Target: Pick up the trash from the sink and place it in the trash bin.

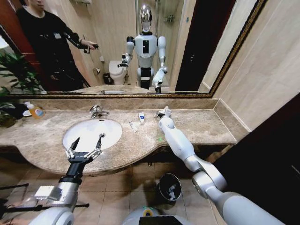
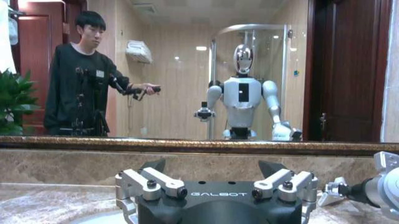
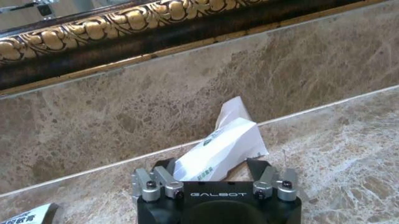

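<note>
Lying between the right hand's [image 3: 212, 175] spread fingers: a white sachet [image 3: 221, 151].

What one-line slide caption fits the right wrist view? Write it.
Right gripper closing around a white sachet against the marble counter's backsplash.

My head camera looks forward and down from above onto the counter [image 1: 206, 129], the sink [image 1: 92, 133] and the mirror [image 1: 117, 47]. My left wrist camera sits low over the counter, level, facing the mirror [image 2: 187, 70]. My right wrist camera is close to the backsplash [image 3: 187, 107]. All three share the mirror frame.
</note>
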Robot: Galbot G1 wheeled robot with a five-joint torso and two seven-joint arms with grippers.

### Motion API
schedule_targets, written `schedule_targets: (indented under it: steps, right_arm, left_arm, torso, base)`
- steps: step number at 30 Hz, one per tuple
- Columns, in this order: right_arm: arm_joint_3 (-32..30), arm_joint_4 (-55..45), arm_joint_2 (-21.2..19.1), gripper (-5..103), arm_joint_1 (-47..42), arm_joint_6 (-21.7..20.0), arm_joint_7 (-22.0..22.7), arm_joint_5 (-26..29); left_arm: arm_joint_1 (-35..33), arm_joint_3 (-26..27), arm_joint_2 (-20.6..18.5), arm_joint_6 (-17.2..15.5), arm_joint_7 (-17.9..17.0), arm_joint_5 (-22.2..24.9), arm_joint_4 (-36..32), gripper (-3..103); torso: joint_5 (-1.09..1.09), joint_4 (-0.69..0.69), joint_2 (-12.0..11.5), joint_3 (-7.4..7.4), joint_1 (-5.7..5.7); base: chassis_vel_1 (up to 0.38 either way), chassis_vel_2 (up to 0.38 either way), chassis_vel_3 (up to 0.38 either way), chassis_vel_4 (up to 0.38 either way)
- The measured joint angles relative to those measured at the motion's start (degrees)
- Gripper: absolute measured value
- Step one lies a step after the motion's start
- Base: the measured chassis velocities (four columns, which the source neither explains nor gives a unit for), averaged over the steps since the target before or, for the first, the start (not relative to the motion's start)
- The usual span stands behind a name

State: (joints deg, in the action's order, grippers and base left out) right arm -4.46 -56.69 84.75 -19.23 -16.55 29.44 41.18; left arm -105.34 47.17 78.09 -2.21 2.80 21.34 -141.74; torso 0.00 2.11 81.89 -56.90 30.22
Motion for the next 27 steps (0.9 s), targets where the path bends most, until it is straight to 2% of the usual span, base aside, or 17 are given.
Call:
schedule_targets:
  steps: [8, 11, 13, 14, 15, 16, 18, 22, 24, 25, 26, 27]
  right_arm:
    - [0.0, 0.2, 0.6, 54, 0.0, 1.1, -0.8, 0.0]
    - [0.1, 0.2, 0.8, 51, -0.1, 1.4, -0.9, 0.0]
    - [0.3, -0.2, 0.9, 38, -0.4, 1.9, -1.2, -0.5]
    - [0.3, -0.2, 0.9, 38, -0.4, 1.9, -1.2, -0.5]
    - [0.3, -1.0, 0.7, 31, -0.9, 2.2, -1.6, -0.9]
    - [0.3, -1.0, 0.7, 31, -0.9, 2.2, -1.6, -0.9]
    - [-0.1, -6.5, -2.3, 16, -4.2, 2.8, -4.6, -0.9]
    - [-0.6, -11.1, -4.5, 8, -6.8, 2.7, -5.5, -0.2]
    - [-2.3, -18.1, -8.3, 2, -10.6, 2.2, -8.1, 1.3]
    - [-2.3, -18.1, -8.3, 2, -10.6, 2.2, -8.1, 1.3]
    - [-3.5, -22.0, -10.8, 1, -12.8, 1.9, -10.0, 2.2]
    - [-3.5, -22.0, -10.8, 1, -12.8, 1.9, -10.0, 2.2]
  left_arm:
    - [0.0, 0.0, 0.0, 0.0, 0.0, 0.0, 0.0, 100]
    - [0.0, 0.0, 0.0, 0.0, 0.0, 0.0, 0.0, 100]
    - [0.0, 0.0, 0.0, 0.0, 0.0, 0.0, 0.0, 100]
    - [0.0, 0.0, 0.0, 0.0, 0.0, 0.0, 0.0, 100]
    - [0.0, 0.0, 0.0, 0.0, 0.0, 0.0, 0.0, 100]
    - [0.0, 0.0, 0.0, 0.0, 0.0, 0.0, 0.0, 100]
    - [0.0, 0.0, 0.0, 0.0, 0.0, 0.0, 0.0, 100]
    - [0.0, 0.0, 0.0, 0.0, 0.0, 0.0, 0.0, 100]
    - [0.0, 0.0, 0.0, 0.0, 0.0, 0.0, 0.0, 100]
    - [0.0, 0.0, 0.0, 0.0, 0.0, 0.0, 0.0, 100]
    - [0.0, 0.0, 0.0, 0.0, 0.0, 0.0, 0.0, 100]
    - [0.0, 0.0, 0.0, 0.0, 0.0, 0.0, 0.0, 100]
  torso:
    - [0.0, 0.0, 0.0, 0.0, 0.0]
    - [0.0, 0.0, 0.0, 0.0, 0.0]
    - [0.0, 0.0, 0.0, 0.0, 0.0]
    - [0.0, 0.0, 0.0, 0.0, 0.0]
    - [0.0, 0.0, 0.0, 0.0, 0.0]
    - [0.0, 0.0, 0.0, 0.0, 0.0]
    - [0.0, 0.0, 0.0, 0.0, 0.0]
    - [0.02, 0.0, 0.0, 0.0, 0.0]
    - [0.02, 0.01, 0.0, 0.0, 0.0]
    - [0.02, 0.01, 0.0, 0.0, 0.0]
    - [0.03, 0.01, 0.0, 0.0, 0.0]
    - [0.03, 0.01, 0.0, 0.0, 0.0]
  base:
    - [0.0, 0.0, 0.0, 0.0]
    - [0.0, 0.0, 0.0, 0.0]
    - [0.0, 0.0, 0.0, 0.0]
    - [0.0, 0.0, 0.0, 0.0]
    - [0.0, 0.0, 0.0, 0.0]
    - [0.0, 0.0, 0.0, 0.0]
    - [0.0, 0.0, 0.0, 0.0]
    - [0.0, 0.0, 0.0, 0.0]
    - [0.0, 0.0, 0.0, 0.0]
    - [0.0, 0.0, 0.0, 0.0]
    - [0.0, 0.0, 0.0, 0.0]
    - [0.0, 0.0, 0.0, 0.0]
